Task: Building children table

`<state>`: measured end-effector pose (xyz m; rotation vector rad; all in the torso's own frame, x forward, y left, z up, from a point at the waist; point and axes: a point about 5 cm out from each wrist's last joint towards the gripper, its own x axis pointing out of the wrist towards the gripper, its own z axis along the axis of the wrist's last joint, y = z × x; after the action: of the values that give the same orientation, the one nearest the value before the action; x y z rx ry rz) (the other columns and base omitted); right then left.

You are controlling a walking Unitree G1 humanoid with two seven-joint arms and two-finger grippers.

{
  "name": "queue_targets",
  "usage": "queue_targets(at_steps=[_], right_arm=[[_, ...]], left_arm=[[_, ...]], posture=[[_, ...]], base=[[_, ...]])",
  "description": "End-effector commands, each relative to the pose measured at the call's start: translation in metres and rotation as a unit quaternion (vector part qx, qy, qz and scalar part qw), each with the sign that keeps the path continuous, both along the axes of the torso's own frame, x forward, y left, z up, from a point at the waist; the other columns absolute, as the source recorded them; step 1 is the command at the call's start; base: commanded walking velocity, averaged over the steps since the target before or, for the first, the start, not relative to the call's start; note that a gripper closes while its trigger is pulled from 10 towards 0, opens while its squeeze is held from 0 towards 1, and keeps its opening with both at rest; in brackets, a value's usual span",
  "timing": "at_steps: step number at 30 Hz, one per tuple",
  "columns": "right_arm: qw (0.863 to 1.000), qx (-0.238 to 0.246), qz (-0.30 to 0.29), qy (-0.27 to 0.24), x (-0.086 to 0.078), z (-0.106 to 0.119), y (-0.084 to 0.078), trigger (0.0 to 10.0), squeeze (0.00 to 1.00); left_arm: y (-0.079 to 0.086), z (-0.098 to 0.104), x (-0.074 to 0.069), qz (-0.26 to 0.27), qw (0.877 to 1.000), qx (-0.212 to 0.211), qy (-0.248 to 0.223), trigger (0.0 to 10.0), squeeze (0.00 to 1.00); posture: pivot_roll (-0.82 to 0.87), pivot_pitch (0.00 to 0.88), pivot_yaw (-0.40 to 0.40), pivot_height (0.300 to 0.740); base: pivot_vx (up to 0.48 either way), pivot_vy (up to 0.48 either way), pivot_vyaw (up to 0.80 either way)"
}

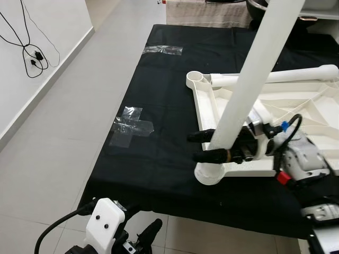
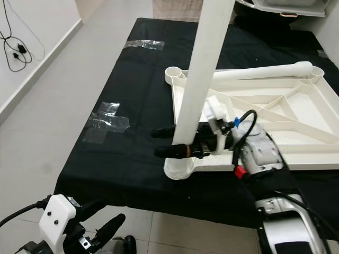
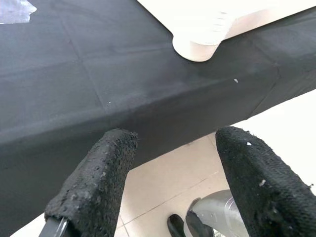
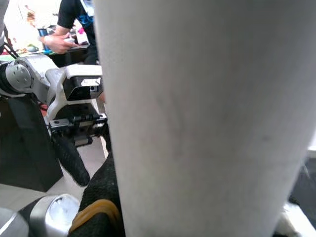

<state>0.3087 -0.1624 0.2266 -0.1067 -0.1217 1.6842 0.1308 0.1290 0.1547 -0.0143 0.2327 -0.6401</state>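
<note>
A white children's table top (image 1: 310,98) lies upside down on the black-covered table (image 1: 159,90). One white tube leg (image 1: 257,63) stands tilted in the top's near left corner socket (image 1: 209,174). My right gripper (image 1: 194,146) is shut on this leg just above the socket, and its fingertips stick out past the tube. The right wrist view has the leg (image 4: 207,118) close up. A second leg (image 1: 286,75) lies across the top's far edge. In front of the table's front edge my left gripper (image 3: 173,182) hangs open and holds nothing, facing the corner socket (image 3: 200,47).
Two patches of clear tape (image 1: 131,127) (image 1: 163,50) stick to the black cloth left of the table top. Black cables (image 1: 32,58) hang on the white wall at the left. Tiled floor runs along the table's left side. A person (image 4: 69,29) stands behind me.
</note>
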Motion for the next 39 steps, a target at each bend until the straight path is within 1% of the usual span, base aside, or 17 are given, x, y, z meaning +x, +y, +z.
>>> queue_targets(at_steps=[1, 5, 7, 8, 9, 10, 12, 20, 29, 39], right_arm=[[0.999, -0.025, -0.008, 0.024, 0.003, -0.014, 0.001, 10.0, 0.00], [0.999, -0.027, -0.010, 0.022, 0.005, -0.013, 0.001, 10.0, 0.00], [0.999, -0.031, -0.014, 0.016, 0.010, -0.005, -0.002, 10.0, 0.00], [0.999, -0.031, -0.014, 0.016, 0.010, -0.005, -0.002, 10.0, 0.00], [0.999, -0.031, -0.015, 0.011, 0.012, 0.001, -0.005, 10.0, 0.00], [0.999, -0.031, -0.015, 0.011, 0.012, 0.001, -0.005, 10.0, 0.00], [0.999, -0.032, -0.012, 0.006, 0.011, 0.010, -0.009, 10.0, 0.00], [0.999, -0.039, -0.004, 0.008, 0.005, 0.008, -0.012, 10.0, 0.00], [0.999, -0.035, -0.011, 0.008, 0.005, 0.004, -0.014, 10.0, 0.00], [0.999, -0.034, -0.023, -0.008, 0.010, 0.017, -0.020, 10.0, 0.00]], left_arm=[[0.002, -0.002, -0.003, 0.004, 1.000, 0.011, 0.003, 10.0, 0.00], [0.002, -0.002, -0.003, 0.005, 1.000, 0.011, 0.003, 10.0, 0.00], [0.002, -0.002, -0.004, 0.007, 1.000, 0.012, 0.004, 10.0, 0.00], [0.002, -0.002, -0.004, 0.007, 1.000, 0.012, 0.004, 10.0, 0.00], [0.002, -0.002, -0.004, 0.008, 1.000, 0.012, 0.004, 10.0, 0.00], [0.002, -0.002, -0.004, 0.008, 1.000, 0.012, 0.004, 10.0, 0.00], [0.002, -0.003, -0.004, 0.008, 1.000, 0.012, 0.006, 10.0, 0.00], [0.002, -0.004, -0.005, 0.006, 1.000, 0.014, 0.009, 10.0, 0.00], [0.004, -0.003, -0.004, 0.002, 1.000, 0.018, 0.007, 10.0, 0.00], [0.005, -0.002, -0.005, 0.001, 1.000, 0.022, 0.007, 10.0, 0.00]], posture=[[0.24, 0.220, -0.035, 0.740], [0.24, 0.221, -0.036, 0.740], [0.24, 0.223, -0.040, 0.740], [0.24, 0.223, -0.040, 0.740], [0.24, 0.225, -0.040, 0.740], [0.24, 0.225, -0.040, 0.740], [0.24, 0.226, -0.040, 0.740], [0.24, 0.227, -0.033, 0.740], [0.25, 0.225, -0.024, 0.740], [0.25, 0.226, -0.019, 0.740]], base=[[0.000, 0.000, 0.00], [0.000, 0.000, 0.00], [0.000, 0.000, 0.00], [0.000, 0.000, 0.00], [0.000, 0.000, 0.00], [0.000, 0.000, 0.00], [0.000, 0.000, 0.00], [0.000, 0.000, 0.00], [0.000, 0.000, 0.00], [0.000, 0.000, 0.00]])
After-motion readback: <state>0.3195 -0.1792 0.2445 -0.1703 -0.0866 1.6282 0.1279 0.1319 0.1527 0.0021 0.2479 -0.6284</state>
